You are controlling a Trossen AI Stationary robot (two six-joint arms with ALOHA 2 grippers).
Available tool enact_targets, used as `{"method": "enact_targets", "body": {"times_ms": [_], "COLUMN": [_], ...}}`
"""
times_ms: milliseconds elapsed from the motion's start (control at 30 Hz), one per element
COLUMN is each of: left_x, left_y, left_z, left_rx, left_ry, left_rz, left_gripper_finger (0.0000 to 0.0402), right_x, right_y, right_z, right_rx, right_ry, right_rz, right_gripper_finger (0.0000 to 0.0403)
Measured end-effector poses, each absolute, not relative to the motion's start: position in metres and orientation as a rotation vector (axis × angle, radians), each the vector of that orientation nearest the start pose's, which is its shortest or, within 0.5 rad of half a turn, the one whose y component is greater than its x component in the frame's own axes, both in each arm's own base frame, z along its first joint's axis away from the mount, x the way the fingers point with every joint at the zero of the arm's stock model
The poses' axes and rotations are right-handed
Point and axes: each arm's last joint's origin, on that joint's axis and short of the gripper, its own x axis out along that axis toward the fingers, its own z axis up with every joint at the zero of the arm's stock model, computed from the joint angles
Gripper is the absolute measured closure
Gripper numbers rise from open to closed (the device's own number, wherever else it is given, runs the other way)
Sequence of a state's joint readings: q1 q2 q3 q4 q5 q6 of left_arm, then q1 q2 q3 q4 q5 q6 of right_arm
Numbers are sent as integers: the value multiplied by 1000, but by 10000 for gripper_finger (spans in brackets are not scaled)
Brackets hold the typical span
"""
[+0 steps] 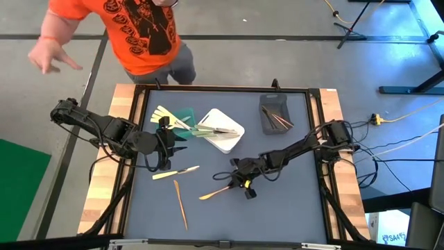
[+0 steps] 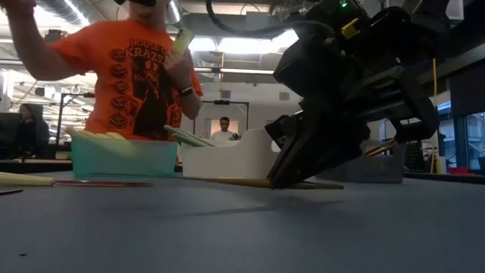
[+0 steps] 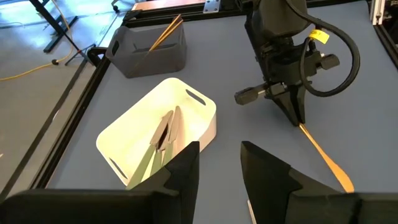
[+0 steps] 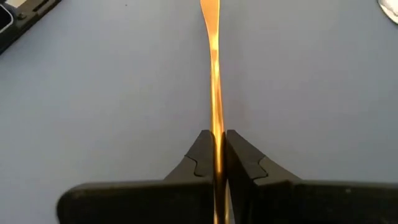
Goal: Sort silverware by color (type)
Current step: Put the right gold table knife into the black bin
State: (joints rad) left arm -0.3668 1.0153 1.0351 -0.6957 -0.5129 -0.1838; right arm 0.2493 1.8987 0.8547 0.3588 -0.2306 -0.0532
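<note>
My right gripper [image 1: 241, 182] is shut on an orange-brown utensil [image 1: 215, 193] at mid-table; the right wrist view shows the utensil [image 4: 212, 43] running straight away from the fingers. My left gripper [image 3: 221, 163] is open and touches nothing, just left of the white container [image 3: 155, 134]. A pale yellow utensil [image 1: 175, 172] and a second orange-brown one [image 1: 180, 205] lie flat on the mat. More utensils rest in the green container [image 1: 182, 119], the white container [image 1: 220, 130] and the grey container [image 1: 275, 114]. My right gripper pinches the orange-brown utensil between its two fingers at the handle [image 4: 216, 142], near the utensil's middle. The fingers [image 2: 292, 163] slant down from above and from the table's right. The utensil [image 2: 235, 182] lies about level at the table top, reaching toward the left.
A person in an orange shirt [image 1: 139, 28] stands at the far edge, with a raised hand [image 2: 180, 53] holding something pale. The three containers line the far part of the mat. Bare mat [image 1: 277, 208] lies near and right of the right gripper.
</note>
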Motion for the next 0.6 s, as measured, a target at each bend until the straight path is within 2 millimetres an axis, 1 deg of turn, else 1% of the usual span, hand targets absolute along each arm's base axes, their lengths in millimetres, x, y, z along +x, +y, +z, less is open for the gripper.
{"method": "enact_targets", "body": {"times_ms": [67, 267, 600], "left_x": [189, 189, 189], "left_y": [-57, -57, -57], "left_z": [334, 334, 334], "left_rx": [110, 114, 114], "left_ry": [595, 598, 598], "left_rz": [195, 195, 195], "left_gripper_finger": [290, 290, 290], "right_x": [342, 338, 316], "right_y": [94, 92, 81], "right_z": [116, 145, 188], "right_rx": [-57, -76, -157], "right_ry": [663, 597, 631], "right_rz": [479, 440, 286], "right_gripper_finger": [395, 395, 395]}}
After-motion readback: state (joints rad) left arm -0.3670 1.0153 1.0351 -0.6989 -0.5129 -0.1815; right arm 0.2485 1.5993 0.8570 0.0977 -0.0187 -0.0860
